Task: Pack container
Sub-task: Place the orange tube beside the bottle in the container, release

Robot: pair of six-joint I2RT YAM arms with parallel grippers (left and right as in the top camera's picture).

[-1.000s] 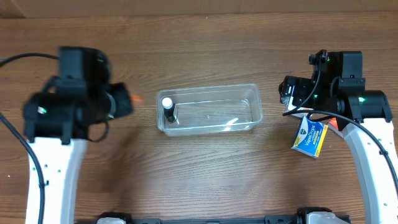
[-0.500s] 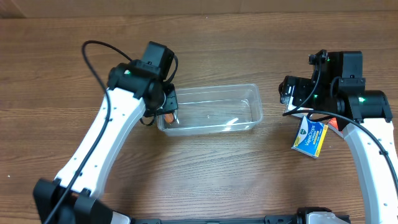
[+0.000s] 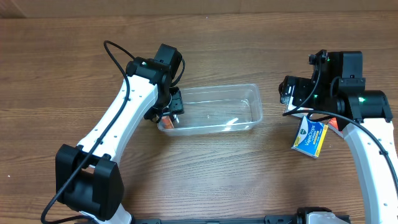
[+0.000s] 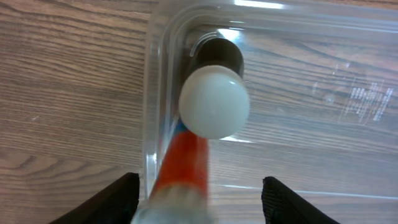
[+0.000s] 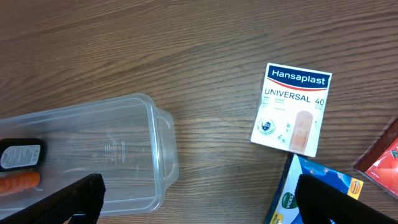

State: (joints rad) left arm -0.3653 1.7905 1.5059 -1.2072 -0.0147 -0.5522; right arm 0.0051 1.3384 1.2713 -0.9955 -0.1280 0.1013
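The clear plastic container (image 3: 249,91) lies in the middle of the table. A black bottle with a white cap (image 4: 214,102) stands in its left end. My left gripper (image 3: 169,109) hovers over that end with its fingers (image 4: 202,200) wide apart. An orange tube (image 4: 186,158), blurred, lies between them just inside the container's left wall (image 4: 155,93). The right wrist view shows the tube (image 5: 18,182) and the bottle (image 5: 22,155) inside the container (image 5: 155,155). My right gripper (image 3: 291,93) is open and empty (image 5: 214,194) above bare table right of the container.
A white Hansaplast box (image 5: 292,109) lies flat right of the container. A blue Vicks box (image 3: 310,137) lies beneath the right arm and shows in the right wrist view (image 5: 311,186). A red packet (image 5: 382,155) lies at the far right.
The left arm swung from the table's left side to over the container's left end, bringing the orange tube. Its fingers now stand apart around the tube. The right arm has not moved.
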